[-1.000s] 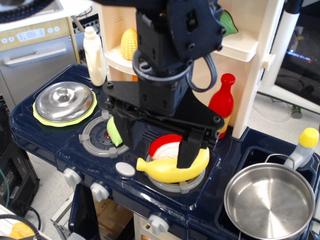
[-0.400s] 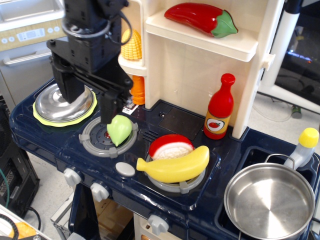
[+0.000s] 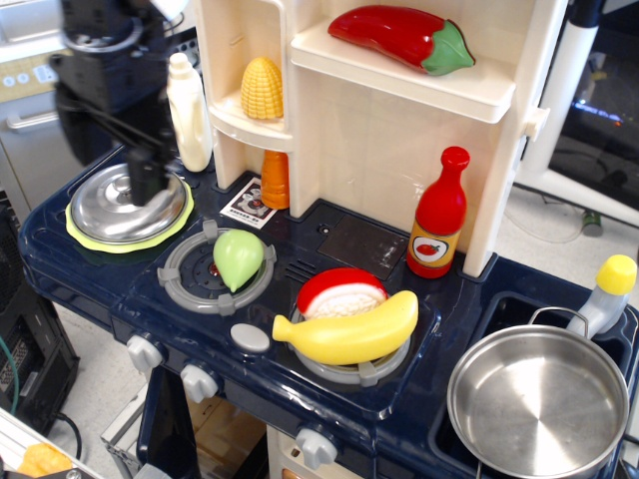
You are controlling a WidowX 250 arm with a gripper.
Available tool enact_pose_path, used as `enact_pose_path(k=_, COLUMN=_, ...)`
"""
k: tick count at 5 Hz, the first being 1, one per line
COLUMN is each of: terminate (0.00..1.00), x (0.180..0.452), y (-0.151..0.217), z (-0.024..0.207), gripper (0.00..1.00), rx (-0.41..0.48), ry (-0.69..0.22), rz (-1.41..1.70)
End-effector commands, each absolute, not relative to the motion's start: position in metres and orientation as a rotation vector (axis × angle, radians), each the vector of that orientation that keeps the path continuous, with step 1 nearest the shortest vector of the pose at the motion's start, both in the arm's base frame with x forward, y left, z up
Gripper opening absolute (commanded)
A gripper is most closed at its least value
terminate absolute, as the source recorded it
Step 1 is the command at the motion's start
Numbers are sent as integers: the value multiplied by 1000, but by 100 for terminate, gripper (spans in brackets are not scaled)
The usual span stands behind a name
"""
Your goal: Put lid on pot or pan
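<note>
Steel pot point(image 3: 537, 402) sits empty in the sink recess at the near right of the counter point(image 3: 399, 419), its wire handle at the far rim. Well apart, at the far left, the steel lid point(image 3: 122, 204) rests on a lime-green plate point(image 3: 160, 237). Above it hovers the blurred gripper point(image 3: 105, 140); it is open.

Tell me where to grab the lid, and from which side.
Take the lid by its centre knob, coming straight down from above. It lies flat, dome up, on the green plate, so the rim offers no purchase. The hand, blurred, is above it.
</note>
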State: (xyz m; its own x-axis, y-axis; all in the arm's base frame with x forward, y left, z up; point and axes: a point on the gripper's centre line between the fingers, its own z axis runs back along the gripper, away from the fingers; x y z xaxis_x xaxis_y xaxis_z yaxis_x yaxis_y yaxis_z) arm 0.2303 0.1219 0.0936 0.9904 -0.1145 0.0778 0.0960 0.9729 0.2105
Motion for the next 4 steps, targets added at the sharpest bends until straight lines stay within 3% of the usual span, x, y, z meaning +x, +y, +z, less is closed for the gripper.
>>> enact_pose_path(k=1, terminate=0, x=252, y=149, z=86, gripper=100, rx=225, ry=-193, rz=-132)
enact_pose_path(k=4, terminate=0, x=269, y=171, z=56, gripper=100, rx=195, ry=-253, rz=-199)
